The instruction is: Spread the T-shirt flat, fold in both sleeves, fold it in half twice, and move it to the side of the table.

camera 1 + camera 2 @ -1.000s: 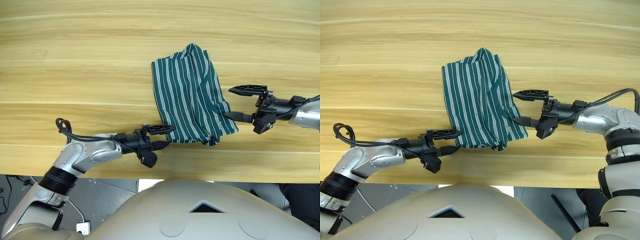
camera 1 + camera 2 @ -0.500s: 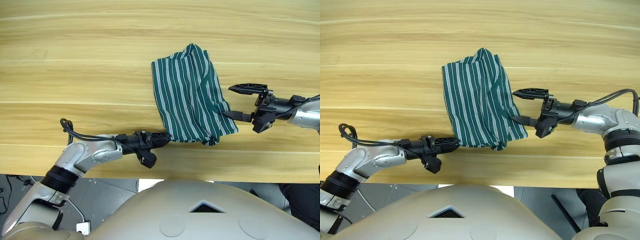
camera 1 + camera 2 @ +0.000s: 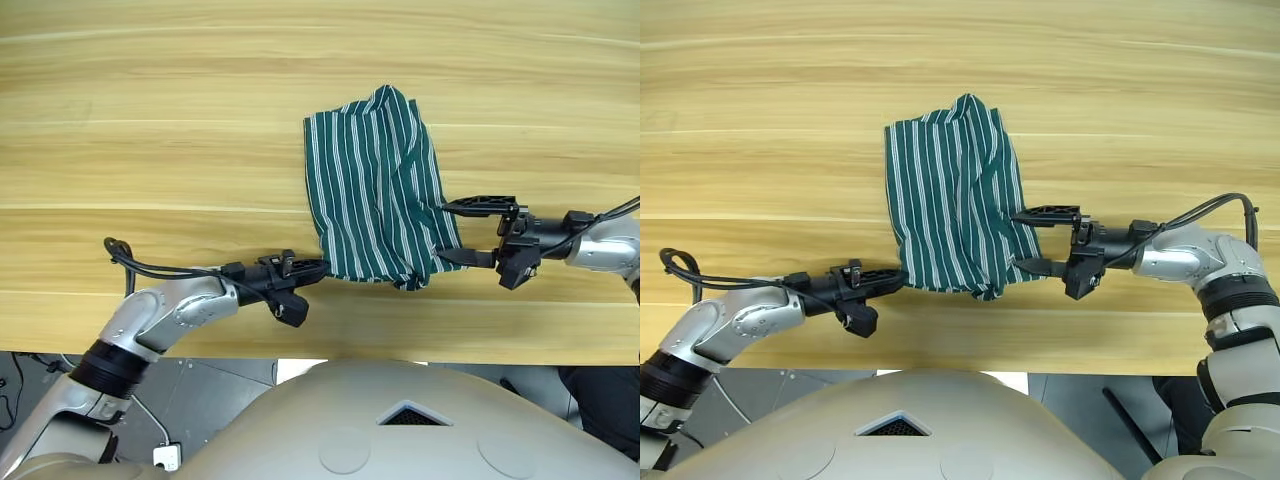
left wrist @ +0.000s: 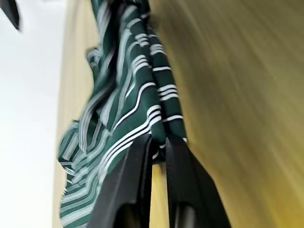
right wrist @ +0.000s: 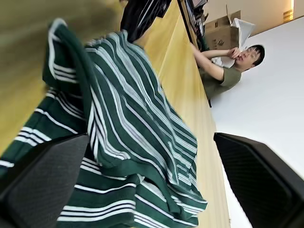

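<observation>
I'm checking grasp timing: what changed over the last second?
The left end effector closed on the T-shirt at its near-left corner. The right end effector, open throughout, moved in to straddle the near-right edge, and that corner shifted slightly inward. The rest of the shirt stayed put on the table.

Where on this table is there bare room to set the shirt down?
Bare wood spreads wide on the table left of the T-shirt and along the far strip beyond it. Crowded: the near edge, where the left hand grips it and the open right hand straddles its right side.
</observation>
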